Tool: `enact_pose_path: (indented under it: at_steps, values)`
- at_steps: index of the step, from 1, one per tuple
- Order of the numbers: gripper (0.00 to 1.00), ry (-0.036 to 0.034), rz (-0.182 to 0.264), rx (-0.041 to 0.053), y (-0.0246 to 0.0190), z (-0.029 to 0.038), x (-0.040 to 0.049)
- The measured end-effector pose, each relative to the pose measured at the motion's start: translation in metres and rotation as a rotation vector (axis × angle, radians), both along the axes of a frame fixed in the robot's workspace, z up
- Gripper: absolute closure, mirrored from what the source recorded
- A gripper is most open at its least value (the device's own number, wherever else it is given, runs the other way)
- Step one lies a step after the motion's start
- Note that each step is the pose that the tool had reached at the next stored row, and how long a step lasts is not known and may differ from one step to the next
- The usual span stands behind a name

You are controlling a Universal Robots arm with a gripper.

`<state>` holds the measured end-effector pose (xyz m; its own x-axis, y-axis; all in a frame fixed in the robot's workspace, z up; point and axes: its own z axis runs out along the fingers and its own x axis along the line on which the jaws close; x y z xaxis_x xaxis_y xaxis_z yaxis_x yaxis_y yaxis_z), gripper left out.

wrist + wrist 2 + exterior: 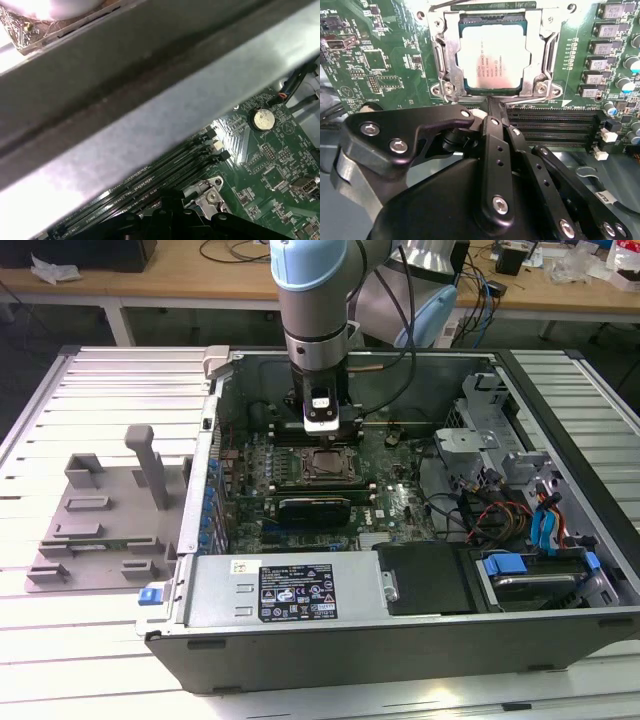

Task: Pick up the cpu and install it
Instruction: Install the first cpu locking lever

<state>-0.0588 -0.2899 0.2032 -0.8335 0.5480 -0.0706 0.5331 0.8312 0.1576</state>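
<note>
Second wrist view showed you the cpu (492,57) seated flat inside the socket frame (547,47), edges ringed closely by metal. Your gripper (492,102) hung just beside it, fingers pinched together, holding nothing, over the memory slots (555,127).

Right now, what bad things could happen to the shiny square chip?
The shiny silver-grey square cpu lies in its metal-framed socket with the frame open, so a bump might shift it. The black gripper sits just beside the socket, above the long dark memory slots, and could perhaps scrape them.
</note>
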Motion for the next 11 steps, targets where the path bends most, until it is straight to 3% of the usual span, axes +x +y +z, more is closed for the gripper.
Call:
enact_pose_path:
  at_steps: [5,6,11]
  values:
    - [0.89,-0.0002,0.0,0.0011,0.0002,0.0033,0.0]
    - [0.89,-0.0001,0.0,0.0225,0.0005,0.0033,0.0]
    - [0.89,0.0,0.002,0.0238,0.0005,0.0019,0.0031]
